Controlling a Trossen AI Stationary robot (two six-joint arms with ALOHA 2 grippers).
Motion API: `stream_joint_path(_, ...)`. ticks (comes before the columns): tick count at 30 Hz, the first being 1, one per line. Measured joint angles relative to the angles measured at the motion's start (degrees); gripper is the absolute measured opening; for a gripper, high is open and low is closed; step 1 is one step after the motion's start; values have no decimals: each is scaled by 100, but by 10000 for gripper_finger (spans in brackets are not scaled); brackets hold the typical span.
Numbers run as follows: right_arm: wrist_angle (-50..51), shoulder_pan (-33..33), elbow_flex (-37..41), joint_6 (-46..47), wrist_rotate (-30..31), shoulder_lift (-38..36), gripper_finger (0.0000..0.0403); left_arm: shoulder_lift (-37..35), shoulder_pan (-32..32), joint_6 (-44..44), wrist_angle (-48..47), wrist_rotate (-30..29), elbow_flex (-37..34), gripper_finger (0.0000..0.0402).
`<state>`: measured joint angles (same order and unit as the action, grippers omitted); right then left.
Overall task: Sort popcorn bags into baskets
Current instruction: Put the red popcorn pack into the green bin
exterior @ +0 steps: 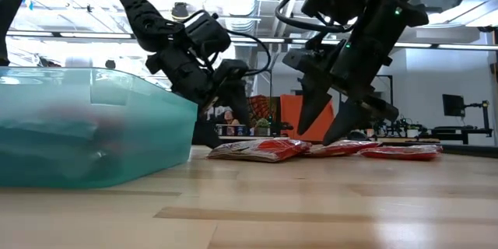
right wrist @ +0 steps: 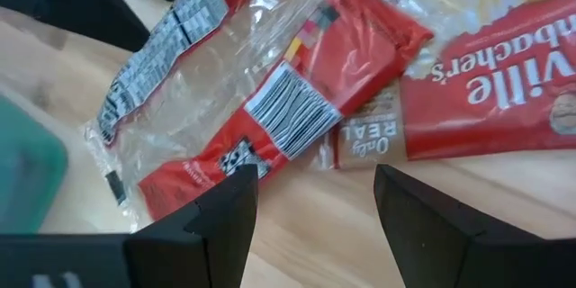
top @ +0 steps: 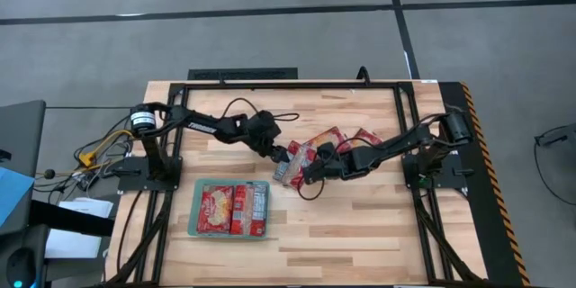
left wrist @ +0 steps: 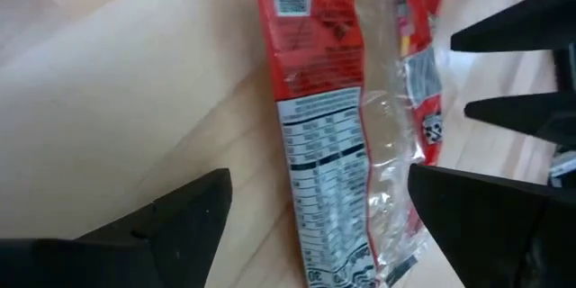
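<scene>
Several red popcorn bags (top: 322,147) lie in a loose pile at the table's middle. The nearest one, in a clear wrapper with a nutrition label (left wrist: 335,157) and a barcode (right wrist: 286,106), lies flat on the wood. My left gripper (top: 281,155) is open, its fingers standing on either side of this bag (left wrist: 319,175). My right gripper (top: 309,175) is open too, pointing down over the same bag's other end (right wrist: 315,175). The teal tray (top: 196,207) sits near the table's near-left and has red bags (top: 232,209) lying flat in it.
The two grippers stand close together over the same bag (exterior: 261,149); the right one's fingers (left wrist: 513,108) show in the left wrist view. More bags (exterior: 401,152) lie toward the right. The tray's wall (exterior: 93,124) is near the left arm. Bare wood lies toward the near edge.
</scene>
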<state>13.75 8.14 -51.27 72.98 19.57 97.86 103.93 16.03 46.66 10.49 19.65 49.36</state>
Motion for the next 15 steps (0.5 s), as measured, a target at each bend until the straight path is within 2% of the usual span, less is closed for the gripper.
stream_joint_path(11, -567, 9, -14, -260, -4, 394, 249, 626, -174, 501, 739, 432, 9, 332)
stream_joint_path(15, -708, 29, -9, -255, -26, 528, 249, 642, -150, 546, 629, 443, 18, 307)
